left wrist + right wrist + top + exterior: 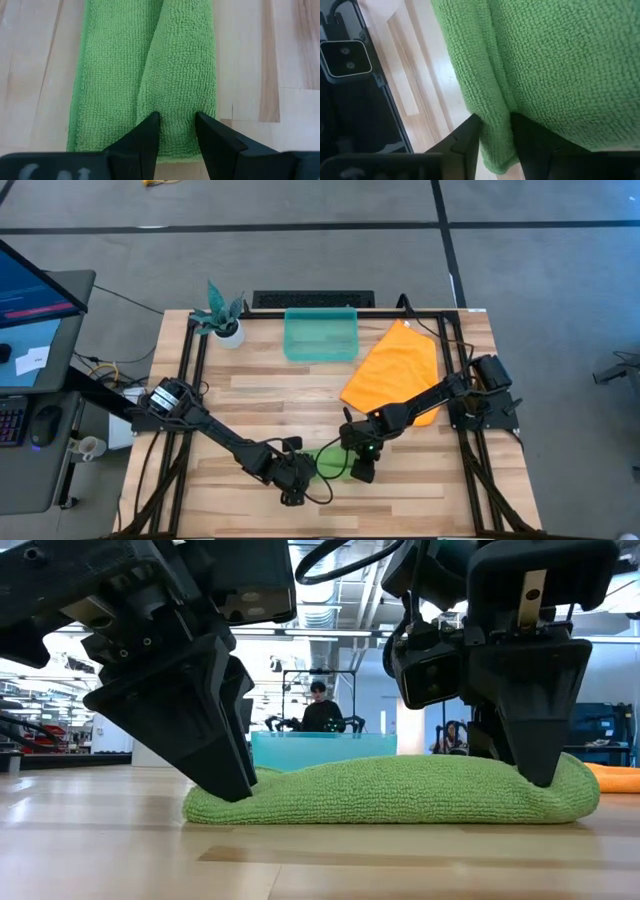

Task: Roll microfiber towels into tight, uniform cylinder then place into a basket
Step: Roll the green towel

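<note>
The lime green towel (330, 463) lies near the table's front edge as a long, low, partly rolled bundle (400, 790). My left gripper (293, 480) is at its left end (215, 802) and my right gripper (360, 467) at its right end (575, 790). Each is part open, with green cloth between its fingers. The left wrist view shows a flat layer (105, 75) beside a raised rolled ridge (185, 55). The orange towel (395, 370) lies spread flat at the back right. The teal basket (320, 335) stands at the far edge. My left gripper pinches the end of the towel's rolled ridge (176, 107) between its two fingers (147, 132). They slant down from the left and lie along the ridge. The towel rests on the table. My right gripper has a thick fold at the towel's edge (495, 112) between its two fingers (470, 137), and the cloth fills the gap. The fingers slant down from the right. That end also lies on the table.
A white pot with a teal plant (225, 320) stands at the back left. Black frame rails (190, 380) run along both sides of the table. Bare wood (260, 380) lies between the green towel and the basket. People (322, 710) show in the room beyond.
</note>
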`<state>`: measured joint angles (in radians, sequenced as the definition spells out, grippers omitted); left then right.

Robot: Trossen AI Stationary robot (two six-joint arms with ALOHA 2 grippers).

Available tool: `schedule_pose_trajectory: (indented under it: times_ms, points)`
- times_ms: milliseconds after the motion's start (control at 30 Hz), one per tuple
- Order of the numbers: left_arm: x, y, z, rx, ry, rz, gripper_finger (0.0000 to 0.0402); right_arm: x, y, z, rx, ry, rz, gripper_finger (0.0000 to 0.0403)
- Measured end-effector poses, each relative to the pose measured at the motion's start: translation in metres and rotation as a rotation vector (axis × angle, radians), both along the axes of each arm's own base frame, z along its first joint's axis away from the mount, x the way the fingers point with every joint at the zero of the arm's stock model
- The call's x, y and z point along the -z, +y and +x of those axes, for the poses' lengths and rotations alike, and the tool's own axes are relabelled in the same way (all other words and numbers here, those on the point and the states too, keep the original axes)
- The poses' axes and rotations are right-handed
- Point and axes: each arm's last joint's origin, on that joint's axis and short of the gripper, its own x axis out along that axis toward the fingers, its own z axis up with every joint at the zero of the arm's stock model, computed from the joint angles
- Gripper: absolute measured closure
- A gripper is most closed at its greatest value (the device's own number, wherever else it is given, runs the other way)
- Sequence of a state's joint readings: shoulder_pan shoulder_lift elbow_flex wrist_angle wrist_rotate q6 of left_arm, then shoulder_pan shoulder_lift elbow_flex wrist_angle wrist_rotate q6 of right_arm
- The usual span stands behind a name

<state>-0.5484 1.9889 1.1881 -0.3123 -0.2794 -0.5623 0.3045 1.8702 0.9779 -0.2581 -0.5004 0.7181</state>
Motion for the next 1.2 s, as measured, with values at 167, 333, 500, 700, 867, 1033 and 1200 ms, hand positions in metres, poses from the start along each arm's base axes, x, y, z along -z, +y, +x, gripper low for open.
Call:
schedule_pose_trajectory:
  times_ms: [167, 333, 500, 700, 867, 1033, 1200]
  points:
    - [0.001, 0.0, 0.0, -0.006, 0.004, -0.004, 0.0278, 0.0, -0.001, 0.0, 0.0, 0.006, 0.001, 0.0249]
    - [0.001, 0.0, 0.0, -0.007, 0.004, -0.006, 0.0278, 0.001, -0.007, 0.0, 0.006, 0.018, -0.006, 0.0252]
    - [0.001, 0.0, 0.0, -0.007, 0.004, -0.008, 0.0278, -0.01, -0.011, -0.004, 0.004, -0.004, -0.041, 0.0259]
    - [0.001, 0.0, 0.0, -0.007, 0.005, -0.007, 0.0278, -0.034, -0.022, -0.019, 0.039, 0.002, -0.202, 0.0262]
    - [0.001, 0.0, 0.0, -0.007, 0.003, -0.008, 0.0278, -0.045, -0.031, -0.028, 0.062, 0.01, -0.303, 0.0259]
    - [0.001, -0.001, 0.0, -0.007, -0.002, -0.012, 0.0278, -0.067, -0.022, -0.037, -0.004, -0.093, -0.317, 0.0263]
    - [0.001, -0.001, 0.0, -0.007, -0.005, -0.013, 0.0278, -0.095, 0.006, -0.052, -0.111, -0.333, -0.43, 0.0266]
